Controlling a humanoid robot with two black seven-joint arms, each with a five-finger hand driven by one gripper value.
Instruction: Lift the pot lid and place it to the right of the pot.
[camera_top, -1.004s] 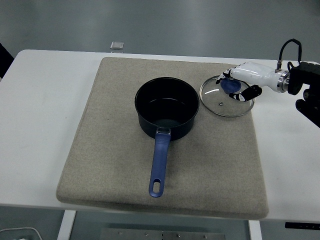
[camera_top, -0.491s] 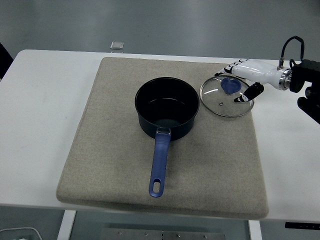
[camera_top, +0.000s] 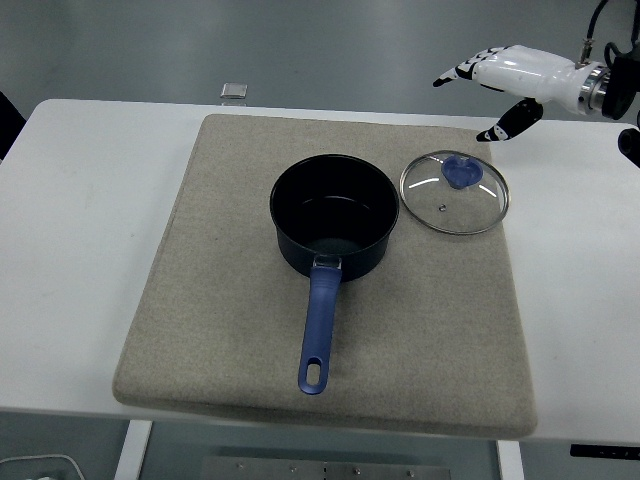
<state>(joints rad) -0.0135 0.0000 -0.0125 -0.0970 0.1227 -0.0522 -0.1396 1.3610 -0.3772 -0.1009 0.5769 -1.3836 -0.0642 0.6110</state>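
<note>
Hovering above the far right corner of the table (camera_top: 90, 230), the robot's right hand (camera_top: 505, 85) is holding nothing, its white fingers (camera_top: 462, 70) stretched out flat and pointing left while the dark-tipped thumb (camera_top: 512, 120) is angling down beneath them. Between fingers and thumb only open air is showing. The hand is sitting clear of everything below it, up and to the right of the lid.

The glass lid (camera_top: 454, 192) is lying flat on the beige mat (camera_top: 230, 330), just to the right of the pot (camera_top: 333, 214), its metal rim close to the pot's wall, though whether the two are touching cannot be told from this view. The lid's blue knob (camera_top: 461, 171) is facing up, sitting toward the far side of the glass disc. The pot is standing upright and uncovered near the middle of the mat, its dark inside showing, with its blue handle (camera_top: 317, 333) pointing toward the near edge of the table.

A small square object (camera_top: 234, 91), too small to identify, is resting at the table's far edge, close to the mat's far left corner. The left arm is not showing anywhere.
</note>
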